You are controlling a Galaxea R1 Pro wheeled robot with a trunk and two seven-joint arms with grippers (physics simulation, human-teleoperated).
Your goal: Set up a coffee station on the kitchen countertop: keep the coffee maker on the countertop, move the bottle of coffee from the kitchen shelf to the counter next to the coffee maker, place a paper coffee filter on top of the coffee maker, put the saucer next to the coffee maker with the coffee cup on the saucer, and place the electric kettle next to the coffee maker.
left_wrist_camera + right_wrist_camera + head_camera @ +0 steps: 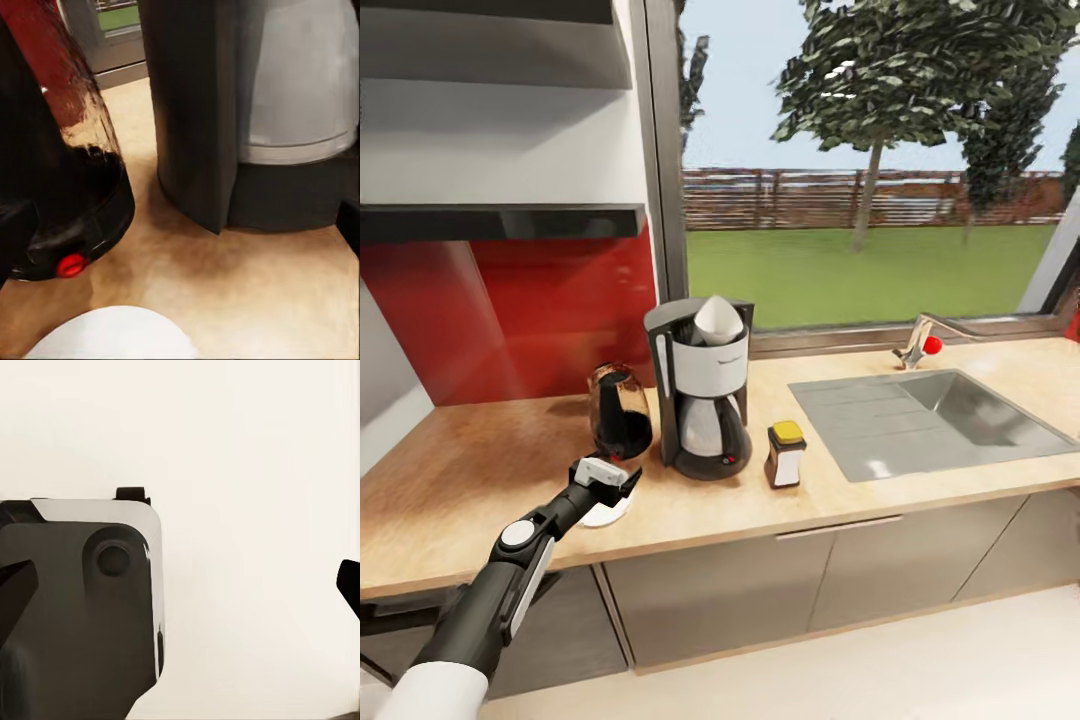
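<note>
Step judged in hand: setting the saucer (608, 512) near the bench's (460, 480) front edge, just before the electric kettle (620, 412) and left of the coffee maker (700, 395). Best lowered flat and let go gently, clear of the kettle's base, with room left for the cup. Left arm stretched forward and low, left hand (603, 478) over the saucer; grip impossible to tell. Paper filter (717, 320) already atop the maker, coffee bottle (786, 453) at its right. Right hand (180, 577) spread apart, holding nothing.

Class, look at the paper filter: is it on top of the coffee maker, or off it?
On top. The white paper filter sits upright in the open top of the coffee maker.
</note>
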